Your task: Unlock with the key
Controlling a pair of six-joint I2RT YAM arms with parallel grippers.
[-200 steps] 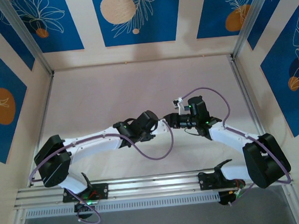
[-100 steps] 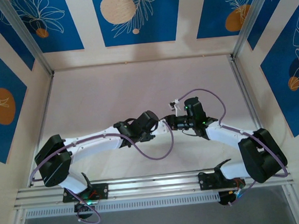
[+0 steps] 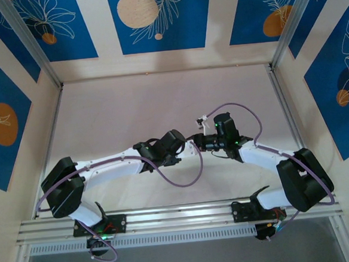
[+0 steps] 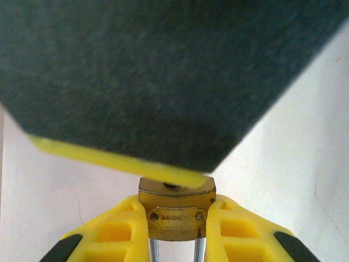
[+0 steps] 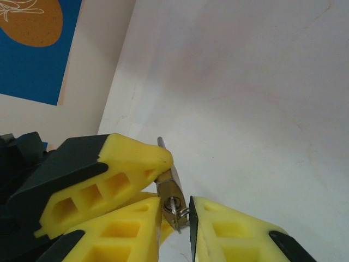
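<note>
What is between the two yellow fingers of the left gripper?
A small brass-bodied padlock, clamped by the left gripper's yellow fingers, shown in the left wrist view.

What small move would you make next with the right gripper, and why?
Probably ease the right gripper a touch toward the padlock to seat the key. The left gripper clamps the padlock, keyhole facing out, and the right one hangs right over it; key entry is hidden.

pale table (image 3: 160,96) ringed by cream walls (image 3: 98,28) bearing blue floral panels (image 3: 173,32).
</note>
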